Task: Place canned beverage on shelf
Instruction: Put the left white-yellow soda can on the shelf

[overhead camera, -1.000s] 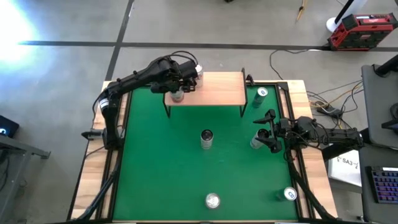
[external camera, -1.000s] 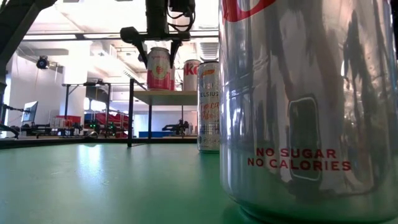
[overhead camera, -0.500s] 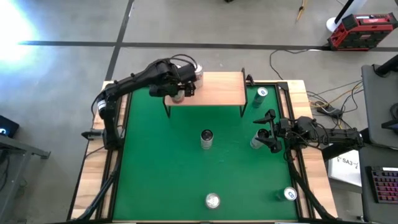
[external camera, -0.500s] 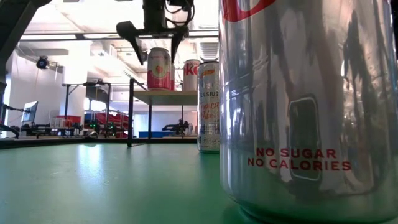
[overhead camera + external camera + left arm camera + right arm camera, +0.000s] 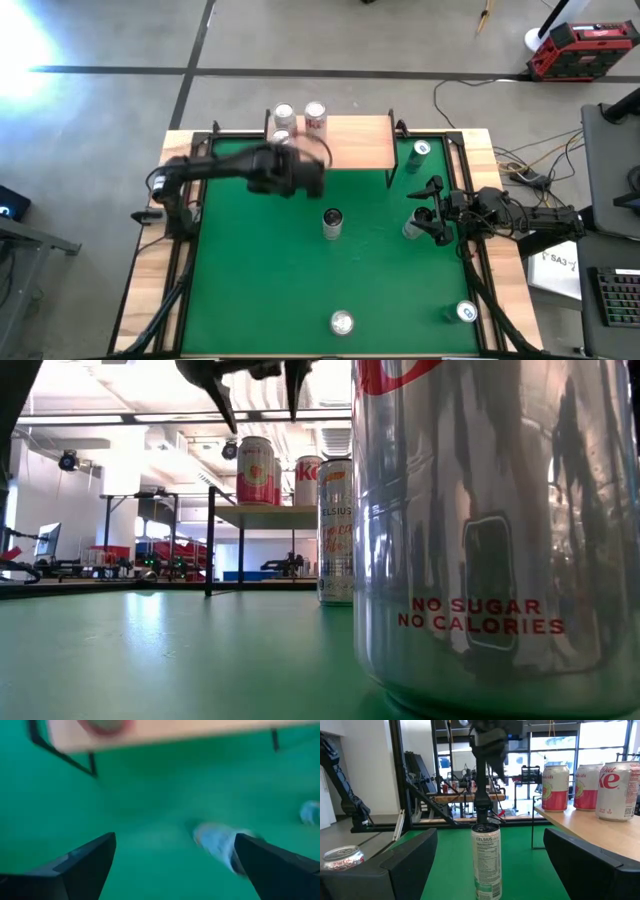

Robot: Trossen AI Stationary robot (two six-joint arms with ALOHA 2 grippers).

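The light-wood shelf (image 5: 350, 145) stands on thin black legs at the far edge of the green mat. Three cans stand upright on its left part: a pink can (image 5: 281, 137) (image 5: 256, 470), another can (image 5: 284, 115) behind it and a white-and-red can (image 5: 315, 117) (image 5: 308, 480). My left gripper (image 5: 306, 176) (image 5: 260, 422) (image 5: 175, 840) is open and empty. It hangs above the mat, just near of the shelf and above the cans' tops. My right gripper (image 5: 432, 212) (image 5: 490, 865) is open and empty at the mat's right side.
A tall white can (image 5: 332, 222) (image 5: 486, 862) stands mid-mat, near of my left gripper. A can (image 5: 413, 228) stands close by my right gripper's near finger. Other cans stand at the far right (image 5: 420, 150), near middle (image 5: 343, 322) and near right (image 5: 466, 312).
My left gripper has opened wider beside the pink can's top and risen off it. It has then swung fast toward the table's near edge, off the shelf and out over the mat. The pink can stays upright on the shelf.
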